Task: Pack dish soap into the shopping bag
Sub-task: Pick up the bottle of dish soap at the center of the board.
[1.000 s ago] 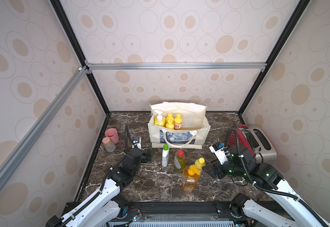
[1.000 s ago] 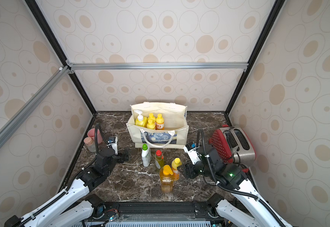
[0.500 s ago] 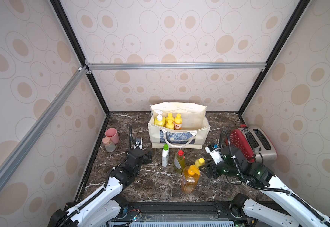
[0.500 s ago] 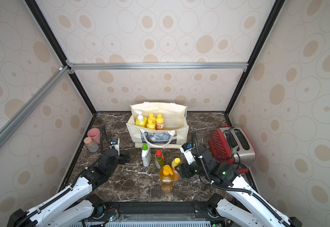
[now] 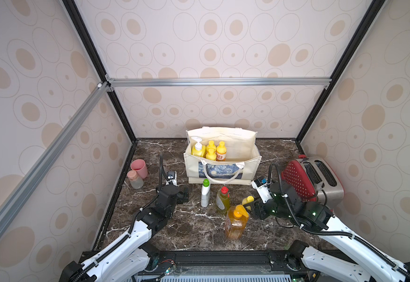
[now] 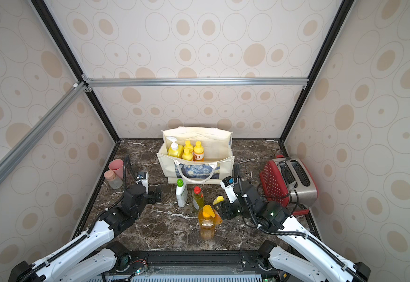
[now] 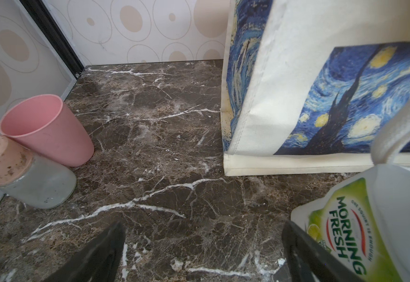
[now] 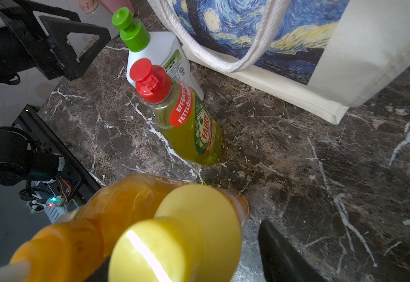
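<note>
Four bottles [image 5: 209,151] sit in the shopping bag [image 5: 252,168], four wait on the bench [image 5: 194,232]; left gripper [image 5: 184,194] gapes empty, right gripper [image 5: 254,208], unclamped, straddles a small orange bottle [image 5: 247,200].

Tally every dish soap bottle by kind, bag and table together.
Small orange yellow-capped plastic bottles: 4
Yellow white-pump plastic bottle: 1
Clear orange pump plastic bottle: 1
White green-capped plastic bottle: 1
Greenish red-capped plastic bottle: 1
Total: 8
</note>
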Available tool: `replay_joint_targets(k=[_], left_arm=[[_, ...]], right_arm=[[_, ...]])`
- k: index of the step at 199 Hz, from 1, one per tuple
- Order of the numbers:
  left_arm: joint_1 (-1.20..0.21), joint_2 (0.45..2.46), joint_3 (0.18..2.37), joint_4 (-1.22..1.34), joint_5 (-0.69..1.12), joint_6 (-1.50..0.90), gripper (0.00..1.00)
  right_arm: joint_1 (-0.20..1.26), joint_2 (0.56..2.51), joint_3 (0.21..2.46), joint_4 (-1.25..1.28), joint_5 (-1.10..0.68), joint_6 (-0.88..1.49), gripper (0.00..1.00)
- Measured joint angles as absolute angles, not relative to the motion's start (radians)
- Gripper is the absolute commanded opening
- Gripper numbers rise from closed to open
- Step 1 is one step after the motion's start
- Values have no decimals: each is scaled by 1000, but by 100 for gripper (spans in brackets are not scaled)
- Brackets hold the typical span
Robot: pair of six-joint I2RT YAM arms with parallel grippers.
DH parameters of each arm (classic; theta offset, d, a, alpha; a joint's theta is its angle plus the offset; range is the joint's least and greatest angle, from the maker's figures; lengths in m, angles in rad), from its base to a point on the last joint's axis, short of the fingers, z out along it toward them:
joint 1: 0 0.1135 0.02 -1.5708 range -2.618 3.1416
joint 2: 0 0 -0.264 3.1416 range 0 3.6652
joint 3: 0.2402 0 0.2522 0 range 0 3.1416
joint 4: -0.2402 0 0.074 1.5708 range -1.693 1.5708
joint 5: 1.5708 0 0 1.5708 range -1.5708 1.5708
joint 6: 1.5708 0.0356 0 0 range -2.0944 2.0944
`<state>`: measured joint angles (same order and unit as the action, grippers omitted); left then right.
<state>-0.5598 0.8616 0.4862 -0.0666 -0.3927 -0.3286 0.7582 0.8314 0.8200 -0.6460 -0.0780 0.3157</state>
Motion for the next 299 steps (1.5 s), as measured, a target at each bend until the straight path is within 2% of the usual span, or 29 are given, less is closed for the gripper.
replay_joint_targets(k=[24,187,253,299], left_arm=[[-560,862,486,-66,-392,-329,99],[-560,865,486,-66,-391,-329,99],[-560,865,486,-66,-391,-329,99],[-560,865,487,-68,-392,-329,99]], right_arm=[[776,859,820,-635,-55,316,72],[785,844,826,-694,154,323,48],[785,882,893,-813,271,288,42],[785,923,1006,-880,306,260,42]])
